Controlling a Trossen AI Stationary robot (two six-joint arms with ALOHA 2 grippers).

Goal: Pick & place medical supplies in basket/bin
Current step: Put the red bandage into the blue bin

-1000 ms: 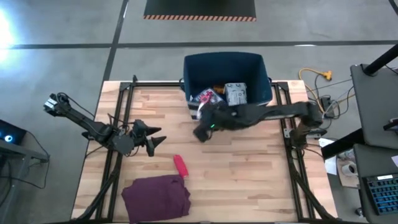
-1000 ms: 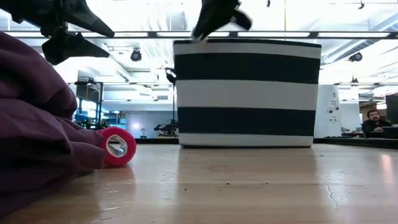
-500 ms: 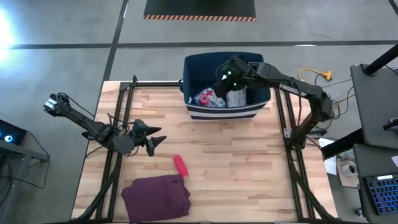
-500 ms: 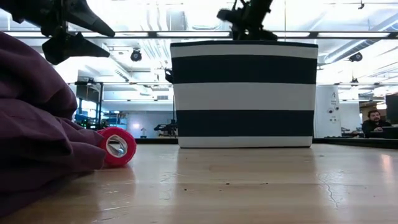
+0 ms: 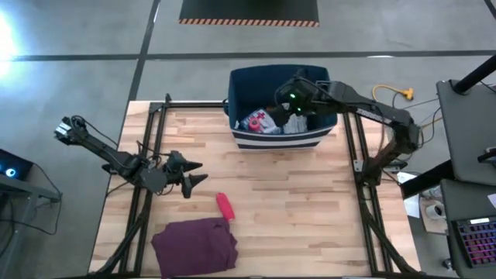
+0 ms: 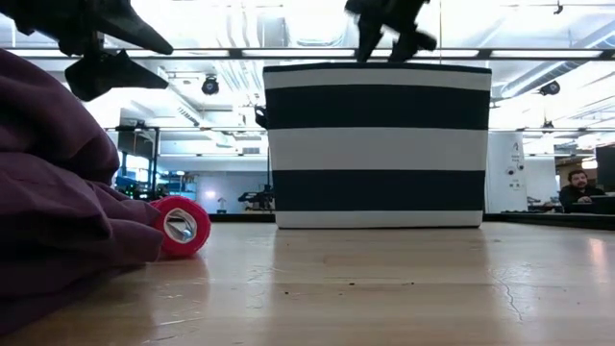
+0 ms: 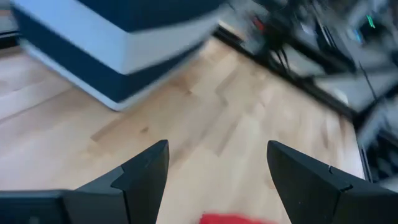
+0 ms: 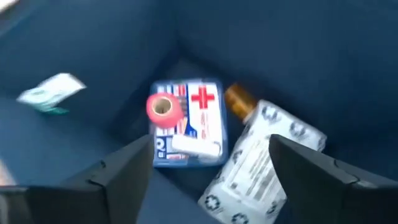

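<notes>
The navy bin (image 5: 240, 85) with white stripes (image 6: 380, 144) stands at the table's far edge. Inside lie a blue first-aid pouch (image 8: 189, 118) with a red cross, a pink roll (image 8: 163, 107), a white roll (image 8: 196, 146) and a grey-white printed packet (image 8: 261, 158). A small white-and-green item (image 8: 53, 90) shows by the bin's inner wall. My right gripper (image 5: 283, 107) hangs open over the bin (image 8: 210, 143), holding nothing. A red roll (image 5: 224, 205) lies on its side on the table. My left gripper (image 5: 190, 177) hovers open just left of it (image 7: 217, 168).
A folded maroon cloth (image 5: 195, 244) lies at the table's near left, close to the red roll (image 6: 181, 226). Black frame rails (image 5: 360, 155) run along the table's left and right sides. Bare wood lies between the bin and the near edge.
My right gripper has risen from in front of the bin's near wall and gone toward the far edge until it hangs over the bin. There it has opened, and a small white-and-green item now shows inside the bin.
</notes>
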